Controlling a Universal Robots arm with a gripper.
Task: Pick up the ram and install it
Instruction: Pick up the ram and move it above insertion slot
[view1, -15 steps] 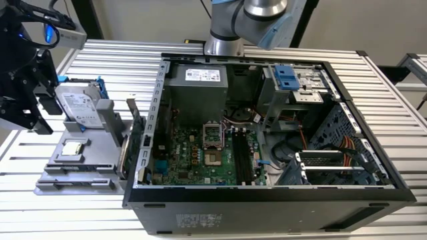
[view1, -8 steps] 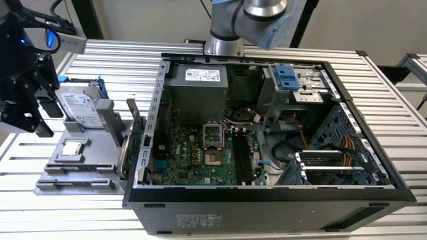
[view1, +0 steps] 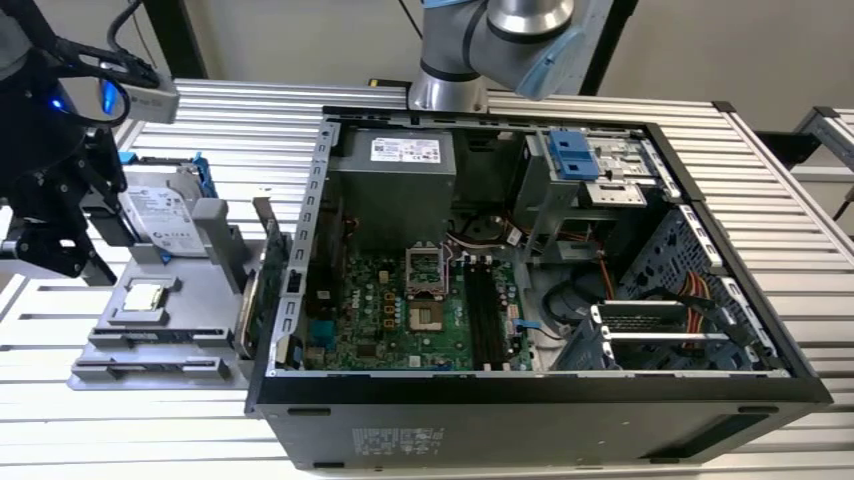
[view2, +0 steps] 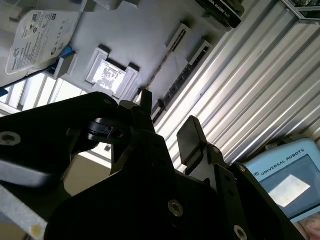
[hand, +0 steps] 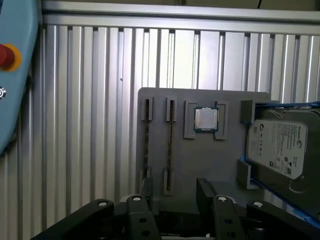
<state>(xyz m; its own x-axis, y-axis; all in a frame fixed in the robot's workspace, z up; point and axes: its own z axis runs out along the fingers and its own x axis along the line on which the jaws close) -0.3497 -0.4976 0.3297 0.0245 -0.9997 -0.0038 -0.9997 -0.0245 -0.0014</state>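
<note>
First wrist view gives the plainest look at the ram (hand: 170, 145): a long, thin, dark circuit-board stick seen edge-on, standing in a narrow slot of a flat grey plastic tray (hand: 200, 165). A twin stick (hand: 146, 145) stands in the neighbouring slot, parallel and just beside it, on the side away from the square silver processor chip (hand: 206, 119), which sits in its own pocket. Past the chip, a silver hard drive with a white label (hand: 280, 150) rests in a blue-edged cradle at the tray's end.

Both sticks run lengthwise straight toward the claw (hand: 175, 186), which hangs over the near end of the tray. It is released and empty, its two black fingers (hand: 202, 185) spread well apart. The ram lies in line with the gap between them, while the twin stick lines up roughly with one finger. By that reading the fingers stand to either side of the ram's flat faces, so their closing line crosses its long axis. The second wrist view shows the same spread claw (view2: 167, 112) apart from the tray, touching nothing.

In the exterior view the tray rests on a ribbed aluminium surface (view1: 240, 110). The open black computer case (view1: 534, 420), with its long black memory slots (view1: 483, 315), lies beside the tray, on the exterior view's right.
</note>
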